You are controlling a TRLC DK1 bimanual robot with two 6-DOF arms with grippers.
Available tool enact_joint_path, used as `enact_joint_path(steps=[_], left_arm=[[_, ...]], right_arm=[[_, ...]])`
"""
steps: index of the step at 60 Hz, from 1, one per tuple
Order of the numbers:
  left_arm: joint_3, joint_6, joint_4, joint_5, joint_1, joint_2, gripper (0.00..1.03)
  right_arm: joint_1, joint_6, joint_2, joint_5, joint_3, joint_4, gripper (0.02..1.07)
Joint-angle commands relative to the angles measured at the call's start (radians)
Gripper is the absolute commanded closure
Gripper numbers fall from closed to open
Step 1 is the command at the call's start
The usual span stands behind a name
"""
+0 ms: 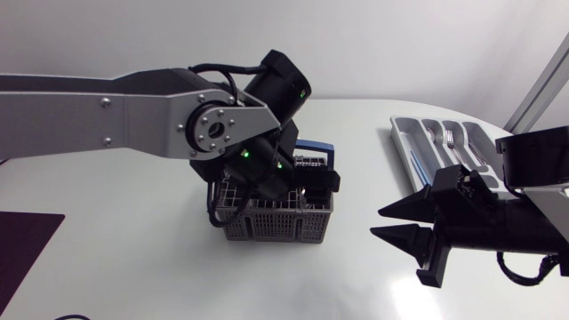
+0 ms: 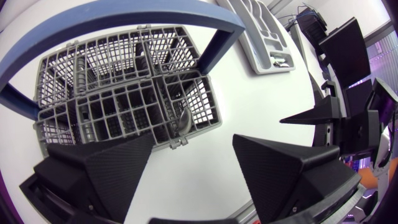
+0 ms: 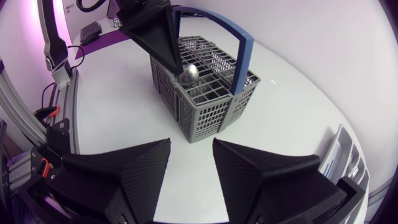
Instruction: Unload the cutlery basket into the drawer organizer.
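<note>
The spoon (image 3: pixel 189 74) stands bowl-up in the grey cutlery basket (image 1: pixel 276 222), its long axis upright, just under and slightly ahead of the left gripper (image 2: pixel 193 146), whose fingers are spread with nothing between them. The right gripper (image 1: pixel 375 224), also spread and empty, sits well apart, between the basket and the drawer organizer (image 1: pixel 404 133), so the left arm is nearer. Count: one basket, one organizer, one spoon clearly seen; the organizer's cutlery is too small to count.
</note>
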Motion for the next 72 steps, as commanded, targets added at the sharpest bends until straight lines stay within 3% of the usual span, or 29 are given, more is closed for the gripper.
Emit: enact_joint_path(steps=[1, 14, 46, 72], left_arm=[[0.021, 0.013, -0.02, 0.025, 0.017, 0.026, 0.22], [0.063, 0.034, -0.057, 0.035, 0.032, 0.046, 0.44], [0.141, 0.082, -0.114, 0.038, 0.055, 0.076, 0.44], [0.241, 0.033, -0.33, -0.052, 0.023, 0.035, 0.44]], right_arm=[[0.02, 0.02, -0.005, 0.003, -0.024, 0.003, 0.55], [0.039, 0.023, 0.003, 0.003, -0.018, 0.008, 0.55], [0.089, 0.051, 0.041, 0.024, 0.004, 0.042, 0.55], [0.128, 0.071, 0.061, 0.047, 0.031, 0.037, 0.55]])
